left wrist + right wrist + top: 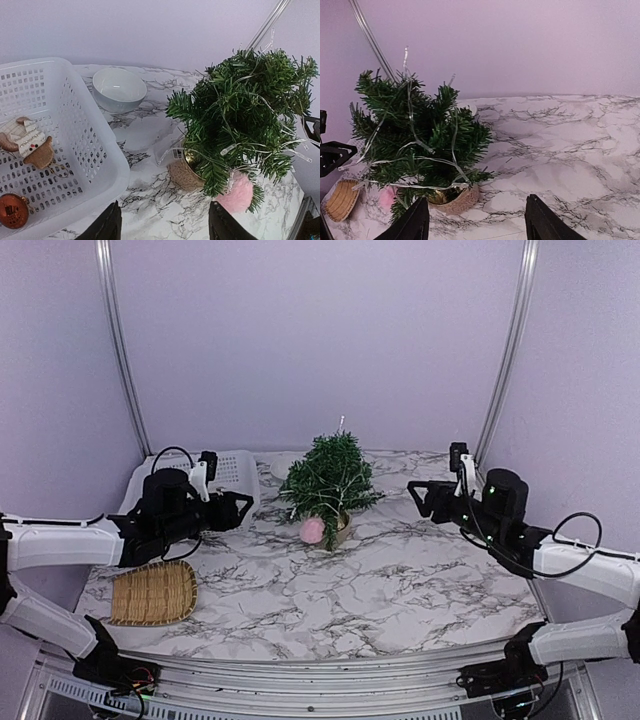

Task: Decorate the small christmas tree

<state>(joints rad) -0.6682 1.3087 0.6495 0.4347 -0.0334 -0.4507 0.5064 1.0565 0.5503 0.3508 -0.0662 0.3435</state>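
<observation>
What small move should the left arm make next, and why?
Probably turn the left gripper toward the white basket, over the copper ball. Its jaws stand open and empty, the ball lies in that basket, and the small christmas tree shows only a light string and a pink pompom.

No legible text, no brands or numbers (in any view)

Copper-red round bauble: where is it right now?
Left wrist view, bottom-left corner: the copper-red round bauble lies inside the white perforated plastic basket, next to the brown-and-white cupcake-shaped ornament.
</observation>
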